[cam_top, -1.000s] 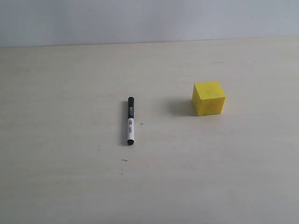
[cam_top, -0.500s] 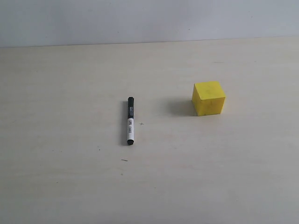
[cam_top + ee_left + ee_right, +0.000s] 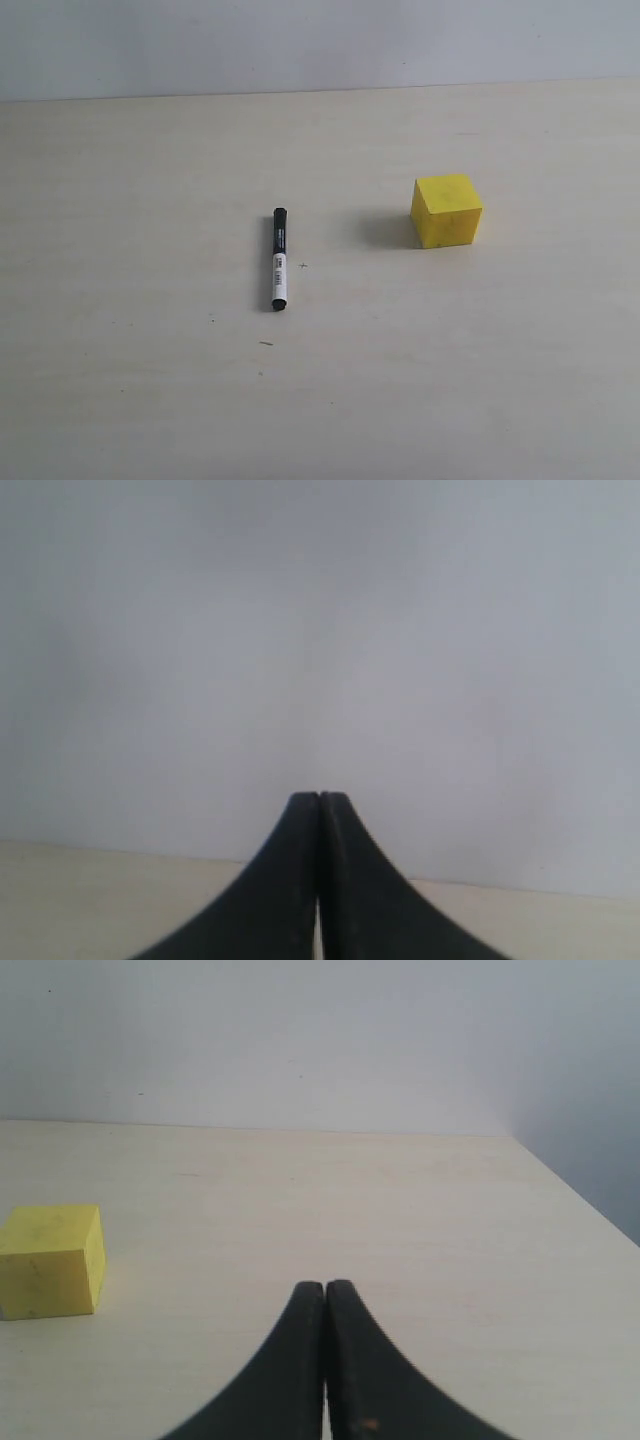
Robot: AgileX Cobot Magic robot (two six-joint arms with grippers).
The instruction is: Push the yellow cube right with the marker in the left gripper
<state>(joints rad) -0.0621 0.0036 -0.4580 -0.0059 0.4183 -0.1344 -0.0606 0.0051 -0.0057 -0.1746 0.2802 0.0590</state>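
Observation:
The marker [image 3: 279, 259] lies flat on the pale table, black cap toward the back, white barrel toward the front, held by nothing. The yellow cube [image 3: 446, 210] sits to its right, apart from it; the right wrist view also catches the yellow cube [image 3: 52, 1260]. Neither arm appears in the exterior view. My left gripper [image 3: 319, 798] is shut with nothing between its black fingers, facing the pale wall. My right gripper [image 3: 325, 1286] is shut and empty too, well above the table, with the cube off to one side.
The light wooden table [image 3: 150, 400] ends at a grey-white wall [image 3: 320, 40] at the back. In the right wrist view the table's edge [image 3: 575, 1195] runs along one side.

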